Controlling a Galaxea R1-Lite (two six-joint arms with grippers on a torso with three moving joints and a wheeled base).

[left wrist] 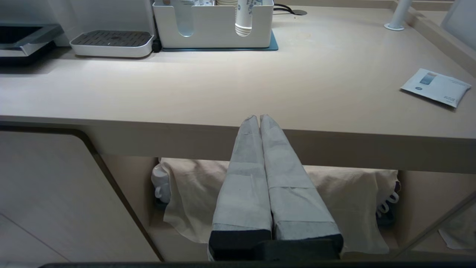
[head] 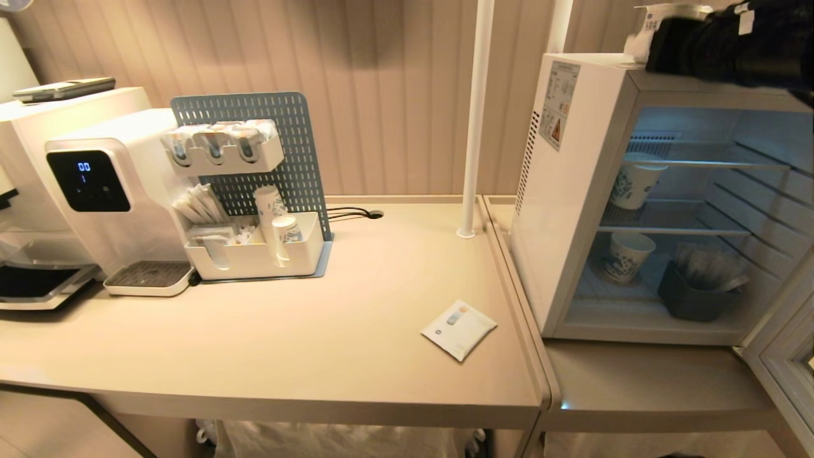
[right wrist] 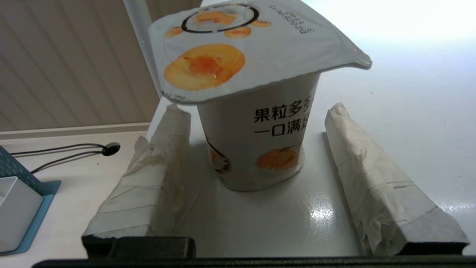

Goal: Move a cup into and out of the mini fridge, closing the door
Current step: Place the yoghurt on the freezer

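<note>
The cup (right wrist: 256, 149), a white tub with orange fruit marks and a flat sealed lid, stands upright on the glossy white top of the mini fridge (right wrist: 260, 223). My right gripper (right wrist: 256, 111) is open around it, one paper-wrapped finger on each side with a gap to the tub's wall. In the head view the cup (head: 668, 13) shows at the fridge's top front corner, partly hidden by my right arm (head: 731, 44). The mini fridge (head: 572, 210) is lit inside and its door (head: 788, 362) hangs open at the lower right. My left gripper (left wrist: 259, 117) is shut and empty, parked at the counter's front edge.
Two blue-patterned paper cups (head: 636, 184) (head: 626, 254) and a dark bin (head: 693, 299) sit on the fridge's shelves. A white packet (head: 459, 329) lies on the counter near the fridge. A white pole (head: 475, 114), a water dispenser (head: 95, 191) and a pegboard organiser (head: 254, 248) stand further left.
</note>
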